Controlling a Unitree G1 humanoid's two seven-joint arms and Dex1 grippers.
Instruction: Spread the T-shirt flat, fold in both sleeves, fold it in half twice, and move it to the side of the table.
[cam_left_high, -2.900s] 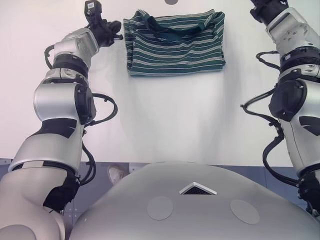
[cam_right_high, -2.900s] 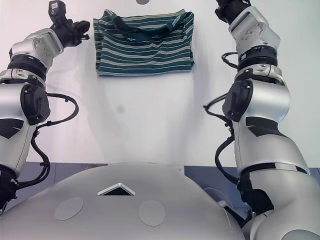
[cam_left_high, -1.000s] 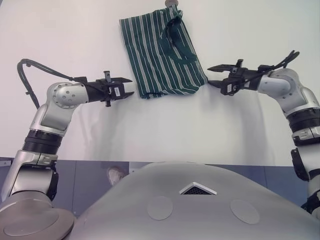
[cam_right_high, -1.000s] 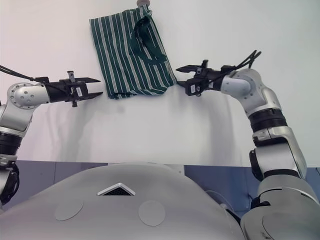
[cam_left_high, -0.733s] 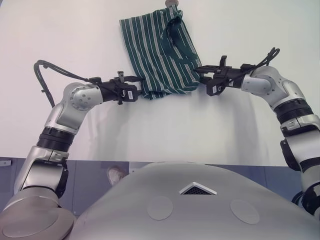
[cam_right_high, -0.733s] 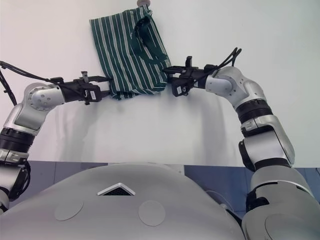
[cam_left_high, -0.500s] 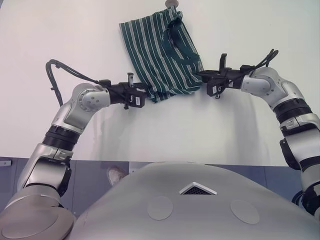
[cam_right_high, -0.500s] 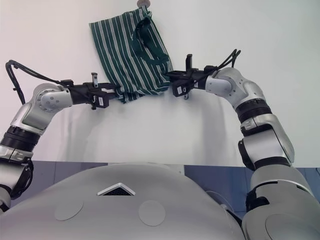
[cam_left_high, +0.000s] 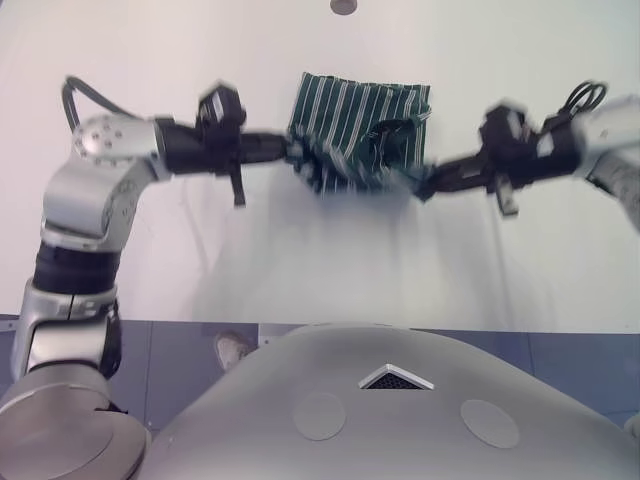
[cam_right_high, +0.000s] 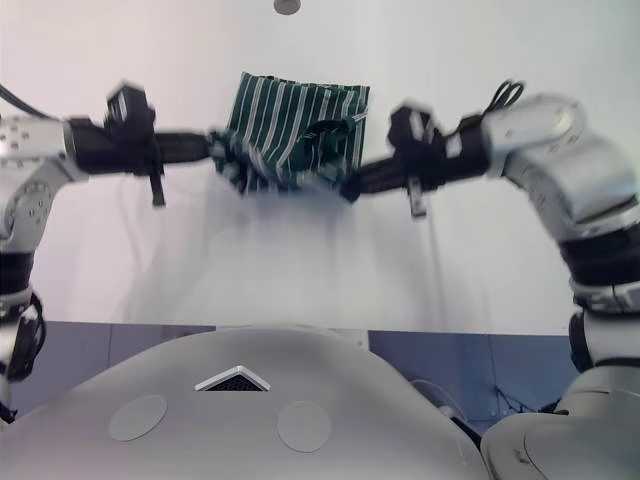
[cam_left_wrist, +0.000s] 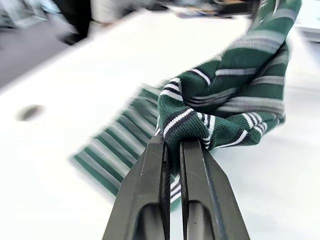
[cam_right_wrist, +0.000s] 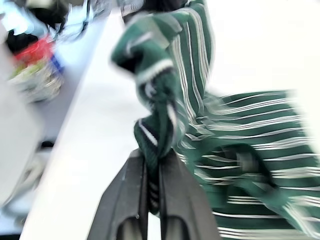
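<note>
While each gripper pinches one near corner, the folded green-and-white striped T-shirt (cam_left_high: 360, 125) sits at the middle of the white tabletop (cam_left_high: 330, 265), toward its far edge.

Left gripper (cam_left_high: 293, 152): its two black fingers (cam_left_wrist: 150, 190) are pressed close together with a bunched fold of the shirt's near left corner clamped between them. Right gripper (cam_left_high: 428, 190): its fingers (cam_right_wrist: 177, 195) likewise close on a gathered wad of cloth at the near right corner. Between the two grips the near edge is crumpled and appears raised off the surface, casting a shadow below it; whether the far part of the shirt lies on the tabletop cannot be told. A small round dark disc (cam_left_high: 343, 6) lies at the tabletop's far edge, just beyond the shirt.
</note>
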